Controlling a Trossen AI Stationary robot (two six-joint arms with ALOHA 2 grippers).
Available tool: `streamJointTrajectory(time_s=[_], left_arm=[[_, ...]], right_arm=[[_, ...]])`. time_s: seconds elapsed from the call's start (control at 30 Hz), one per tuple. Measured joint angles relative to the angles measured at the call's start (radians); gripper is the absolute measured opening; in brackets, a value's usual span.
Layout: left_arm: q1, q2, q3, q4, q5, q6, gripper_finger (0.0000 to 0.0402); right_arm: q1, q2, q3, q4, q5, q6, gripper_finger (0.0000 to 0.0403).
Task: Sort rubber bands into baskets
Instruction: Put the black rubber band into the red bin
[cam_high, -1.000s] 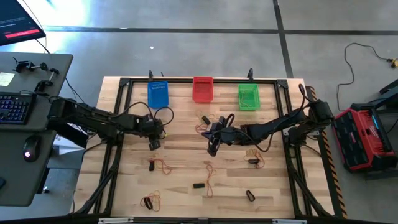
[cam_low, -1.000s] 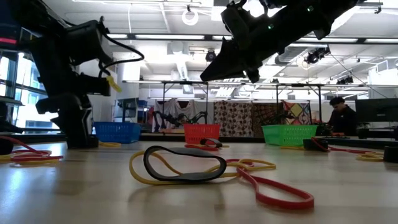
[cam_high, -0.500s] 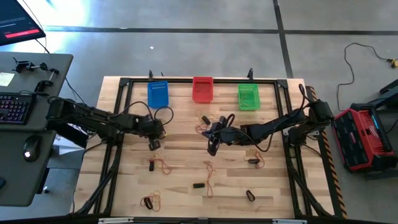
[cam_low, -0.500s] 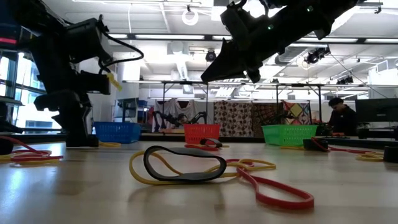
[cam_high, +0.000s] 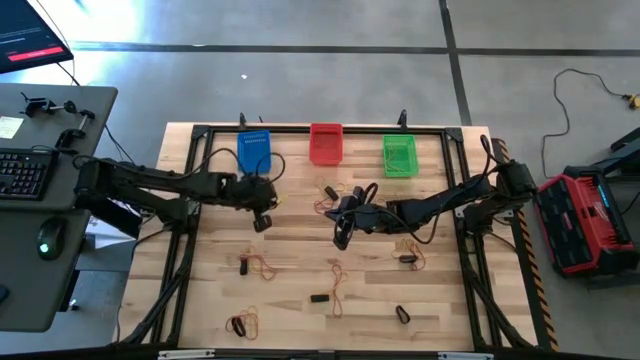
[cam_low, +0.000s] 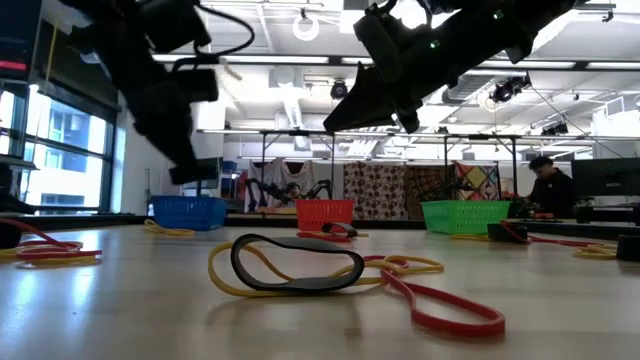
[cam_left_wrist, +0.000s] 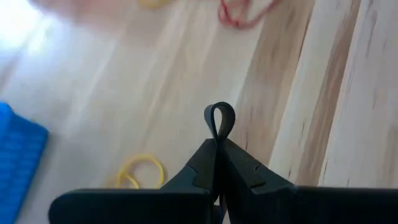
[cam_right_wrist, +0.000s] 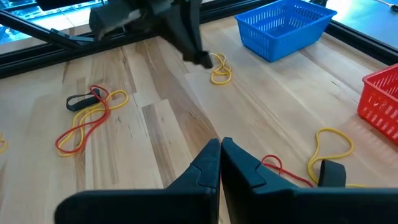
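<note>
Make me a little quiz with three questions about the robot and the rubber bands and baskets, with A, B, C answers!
1. Which basket stands in the middle of the row?
A. blue
B. red
C. green

2. What colour is the rubber band the left hand holds?
A. black
B. yellow
C. red

3. How are the right hand's fingers?
A. wide open
B. shut on a basket
C. shut, holding nothing

Answers:
1 B: from above, the red basket sits between the blue basket and the green basket.
2 A: the left hand pinches a black rubber band, its loop sticking out past the fingertips.
3 C: the right hand has its fingers together above the table, with nothing between them.
</note>
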Motion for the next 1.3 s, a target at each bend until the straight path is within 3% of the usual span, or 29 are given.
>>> streamJointTrajectory(time_s=[0.37,0.73,0.93,1.1,1.3], left_arm=[[0.105,0.0,0.091,-0.032,0.01,0.063,0.0006],[0.26,0.0,0.094,-0.04,0.01,0.081,0.0005],[0.323,0.01,0.094,0.051,0.094,0.1,0.0005],[0.35,0.068,0.104,0.1,0.151,0.109,0.0005],[0.356,0.223,0.239,0.101,0.153,0.176,0.0005]], right_arm=[[0.0,0.013,0.0,0.004,0.003,0.0,0.0],[0.0,0.163,0.0,0.049,0.002,0.063,0.0],[0.0,0.18,0.0,0.11,0.002,0.019,0.0],[0.0,0.181,0.0,0.183,0.0,-0.088,0.0],[0.001,0.181,0.0,0.196,0.001,-0.14,0.0]])
